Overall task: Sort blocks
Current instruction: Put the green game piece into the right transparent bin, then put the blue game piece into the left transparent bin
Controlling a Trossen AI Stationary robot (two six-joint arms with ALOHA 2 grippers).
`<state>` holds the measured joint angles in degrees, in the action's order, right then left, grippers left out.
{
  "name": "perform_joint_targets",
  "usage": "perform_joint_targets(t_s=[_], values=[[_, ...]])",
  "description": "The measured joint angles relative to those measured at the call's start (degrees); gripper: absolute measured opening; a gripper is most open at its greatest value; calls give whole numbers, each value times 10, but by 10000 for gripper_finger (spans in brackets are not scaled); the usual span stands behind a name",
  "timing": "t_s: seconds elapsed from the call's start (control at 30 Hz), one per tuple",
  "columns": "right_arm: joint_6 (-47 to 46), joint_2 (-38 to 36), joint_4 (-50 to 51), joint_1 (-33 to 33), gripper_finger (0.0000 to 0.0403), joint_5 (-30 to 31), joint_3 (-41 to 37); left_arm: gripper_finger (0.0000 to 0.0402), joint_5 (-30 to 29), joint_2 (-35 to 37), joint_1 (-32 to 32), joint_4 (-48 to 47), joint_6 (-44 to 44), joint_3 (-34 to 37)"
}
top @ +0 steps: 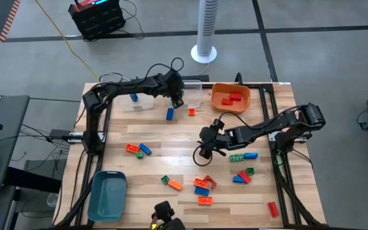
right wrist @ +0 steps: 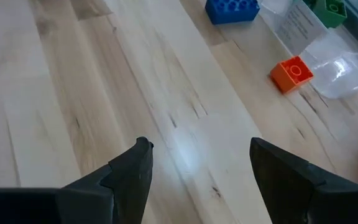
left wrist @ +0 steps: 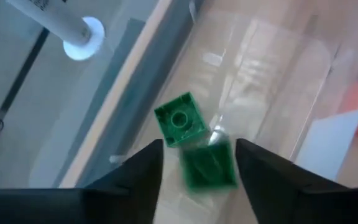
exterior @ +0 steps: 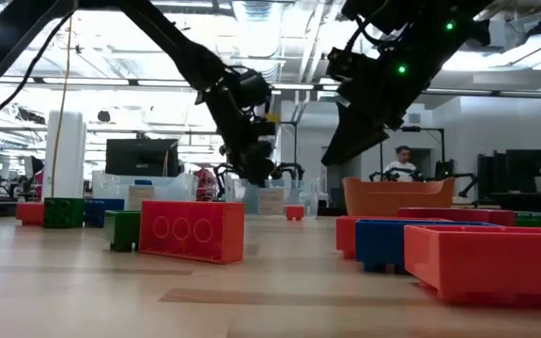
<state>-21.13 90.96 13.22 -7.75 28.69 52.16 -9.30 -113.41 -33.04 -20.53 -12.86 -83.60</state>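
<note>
My left gripper point(top: 178, 100) hangs open over a clear bin point(top: 194, 89) at the table's far middle. In the left wrist view a blurred green block point(left wrist: 208, 165) shows between its spread fingers point(left wrist: 199, 146), clear of both. A second green block point(left wrist: 180, 119) lies in the bin below. My right gripper point(top: 204, 148) is open above bare wood at the table's middle, and nothing is between its fingers point(right wrist: 197, 146). A blue block point(top: 170, 114) and an orange block point(top: 191, 112) lie on the table near the bins.
An orange bin point(top: 230, 97) with red blocks stands at the far right. A second clear bin point(top: 136, 102) holds a blue block. A teal bin point(top: 107, 195) sits at the near left. Loose blocks lie in clusters point(top: 136, 149), point(top: 200, 184), point(top: 243, 160).
</note>
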Motion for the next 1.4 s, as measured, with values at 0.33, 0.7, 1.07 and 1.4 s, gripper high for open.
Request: perform_joint_targets(t_s=[0.33,0.7,1.07,1.4], values=[[-7,-20,50,-2,276,2,0,243,19,90,76,-124,2,21],[0,-40,13,-17,276,44,0,228,-165,174,202,-60,291,182],[26,-40,-31,-51,276,43,0,231,-185,176,169,51,454,259],[40,-40,-62,-49,276,42,1,231,-195,112,168,111,457,261]])
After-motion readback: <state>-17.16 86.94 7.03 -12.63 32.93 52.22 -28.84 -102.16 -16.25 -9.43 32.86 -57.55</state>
